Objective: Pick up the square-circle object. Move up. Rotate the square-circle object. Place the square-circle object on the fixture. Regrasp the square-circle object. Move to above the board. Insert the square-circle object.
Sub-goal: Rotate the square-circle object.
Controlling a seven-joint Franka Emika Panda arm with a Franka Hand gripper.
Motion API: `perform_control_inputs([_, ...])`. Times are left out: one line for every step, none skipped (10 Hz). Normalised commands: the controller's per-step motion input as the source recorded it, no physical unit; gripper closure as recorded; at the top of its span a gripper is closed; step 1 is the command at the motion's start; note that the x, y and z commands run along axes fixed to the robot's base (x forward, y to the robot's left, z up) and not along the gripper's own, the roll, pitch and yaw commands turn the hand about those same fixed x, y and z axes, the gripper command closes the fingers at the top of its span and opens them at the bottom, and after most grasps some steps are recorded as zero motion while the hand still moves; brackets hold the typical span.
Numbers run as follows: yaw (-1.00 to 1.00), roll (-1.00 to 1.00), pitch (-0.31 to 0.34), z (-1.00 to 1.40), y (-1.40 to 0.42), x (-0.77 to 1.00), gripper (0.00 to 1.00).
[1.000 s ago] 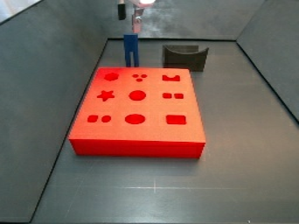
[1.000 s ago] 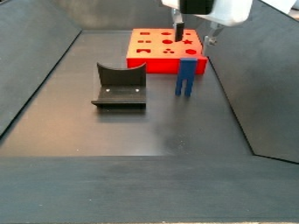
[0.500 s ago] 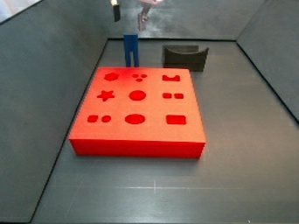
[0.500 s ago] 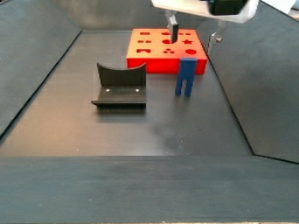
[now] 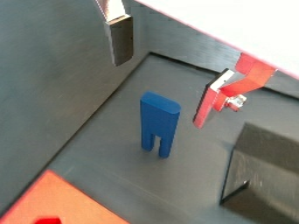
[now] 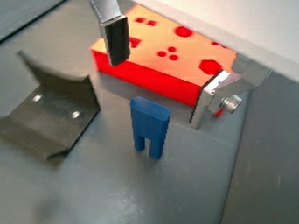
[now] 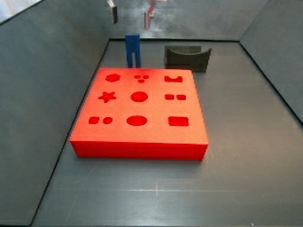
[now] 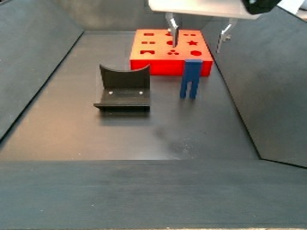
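Observation:
The square-circle object (image 7: 133,50) is a small blue block standing upright on the floor just behind the red board (image 7: 140,111). It also shows in a side view (image 8: 189,81) and in both wrist views (image 5: 159,125) (image 6: 149,127). My gripper (image 7: 133,11) hangs above it, open and empty, with one finger (image 5: 121,39) on either side of the block and well above it. The gripper also shows in a side view (image 8: 198,30). The dark fixture (image 7: 187,58) stands on the floor beside the block, and it is empty (image 8: 122,88).
Grey walls close in the floor on the left, right and back. The board (image 8: 171,52) lies close to the block. In the wrist views the board (image 6: 163,57) and the fixture (image 6: 47,114) flank the block.
My gripper has turned and its fingers have stayed wide apart. The blue block has not moved.

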Motion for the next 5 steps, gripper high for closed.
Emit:
perform_control_inputs([1.0,-0.13,0.01,-0.02,0.0,0.04,0.0])
perform_control_inputs([0.93,-0.15,0.011,-0.02,0.0,0.04,0.0])
perform_control_inputs([0.68,-0.15,0.011,-0.02,0.0,0.04,0.0])
perform_control_inputs([0.39,-0.13,0.012,-0.02,0.0,0.04,0.0])
perform_control_inputs([0.23,-0.11,0.013,-0.02,0.01,0.04,0.0])
